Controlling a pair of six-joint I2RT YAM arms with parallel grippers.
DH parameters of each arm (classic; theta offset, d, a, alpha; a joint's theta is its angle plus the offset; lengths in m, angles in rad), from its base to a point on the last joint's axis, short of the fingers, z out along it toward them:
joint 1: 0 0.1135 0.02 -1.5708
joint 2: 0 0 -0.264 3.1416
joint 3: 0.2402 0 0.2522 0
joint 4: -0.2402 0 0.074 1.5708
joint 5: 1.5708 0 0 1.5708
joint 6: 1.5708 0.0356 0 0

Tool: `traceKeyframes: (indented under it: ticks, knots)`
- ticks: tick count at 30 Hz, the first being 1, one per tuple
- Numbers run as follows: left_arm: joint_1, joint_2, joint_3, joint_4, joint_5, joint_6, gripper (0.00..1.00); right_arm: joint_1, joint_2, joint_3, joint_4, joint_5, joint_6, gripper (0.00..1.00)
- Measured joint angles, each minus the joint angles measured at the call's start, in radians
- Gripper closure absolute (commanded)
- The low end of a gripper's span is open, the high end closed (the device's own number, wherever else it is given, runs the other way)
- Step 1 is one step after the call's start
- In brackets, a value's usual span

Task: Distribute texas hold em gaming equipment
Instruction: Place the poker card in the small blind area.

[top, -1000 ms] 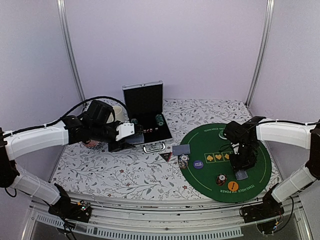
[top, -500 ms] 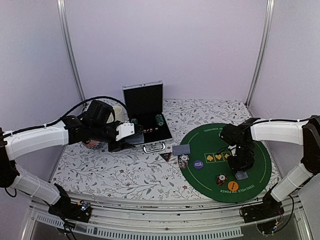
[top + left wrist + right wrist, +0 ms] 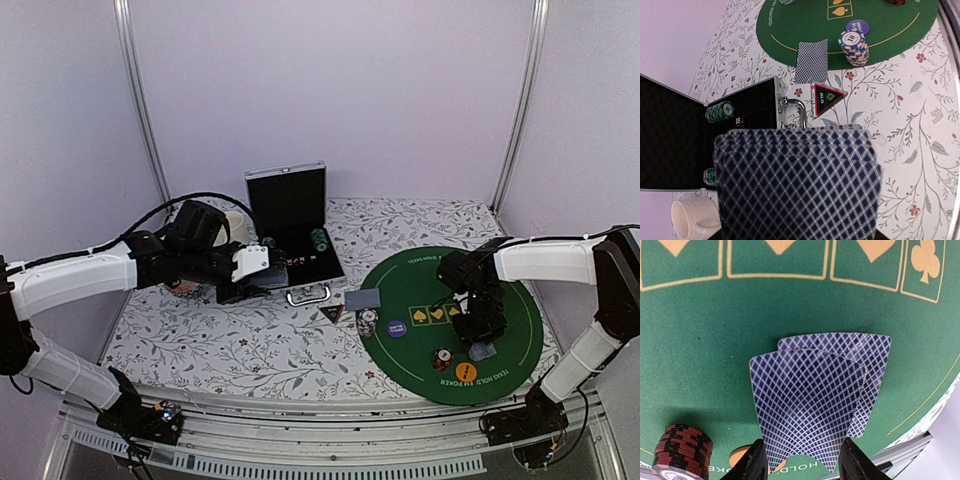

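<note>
Your shells: white on left arm (image 3: 75, 280) and right arm (image 3: 550, 262)
Your joints: black
Your cable (image 3: 160, 208): black, looping off the left arm
Your right gripper (image 3: 801, 455): black fingers (image 3: 752, 465)

This is looking like a robotics lab's test booth rather than a home or a shop. Plain pale walls (image 3: 400, 100) are closing in the space on three sides, with bare metal posts (image 3: 139, 110) running up the far corners. Two white robot arms (image 3: 70, 280) are standing bolted to a metal rail (image 3: 320, 440) along the table's (image 3: 250, 345) near edge, black cables (image 3: 160, 212) trailing along them, and a floral cloth is covering the tabletop.
</note>
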Motion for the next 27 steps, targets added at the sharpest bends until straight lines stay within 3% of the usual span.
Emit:
traceKeyframes:
  ticks: [10, 17, 25, 27]
  knots:
    - [0.000, 0.000, 0.000, 0.000, 0.000, 0.000, 0.50, 0.000, 0.000, 0.003, 0.012, 0.003, 0.000, 0.48]
    - [0.000, 0.000, 0.000, 0.000, 0.000, 0.000, 0.50, 0.000, 0.000, 0.003, 0.012, 0.013, 0.000, 0.24]
    - [0.000, 0.000, 0.000, 0.000, 0.000, 0.000, 0.50, 0.000, 0.000, 0.003, 0.012, 0.018, 0.000, 0.11]
    - [0.000, 0.000, 0.000, 0.000, 0.000, 0.000, 0.50, 0.000, 0.000, 0.008, 0.010, 0.020, 0.001, 0.01]
